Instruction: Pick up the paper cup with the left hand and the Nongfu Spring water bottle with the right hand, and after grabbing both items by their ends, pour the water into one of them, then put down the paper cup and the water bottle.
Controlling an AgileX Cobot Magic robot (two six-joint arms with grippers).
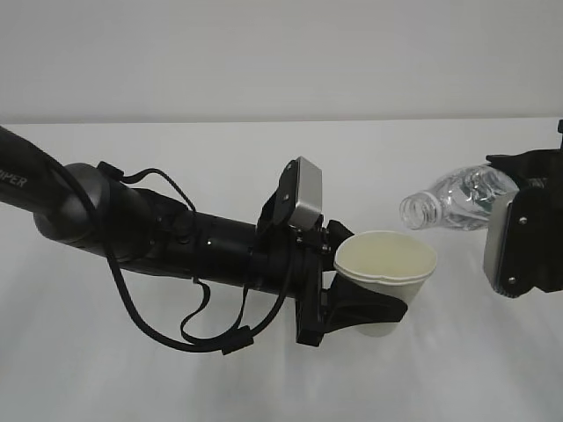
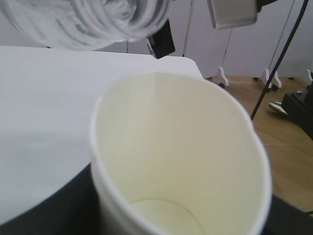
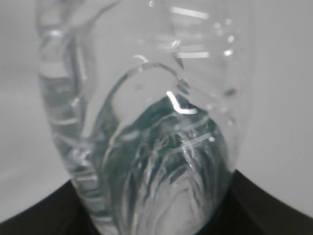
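The paper cup (image 1: 387,274) at the centre of the frame is white outside and pale cream-yellow inside. The water bottle (image 1: 453,198) at the upper right is clear and ribbed, with dark green inside its glassy wall. The left arm (image 1: 176,237) is black, its camera box (image 1: 305,195) grey. The table (image 1: 264,378) is white.

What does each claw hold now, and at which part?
Left claw: small white paper cup, around its lower body. Right claw: clear ribbed plastic bottle, at its base end, mouth tilted toward the cup.
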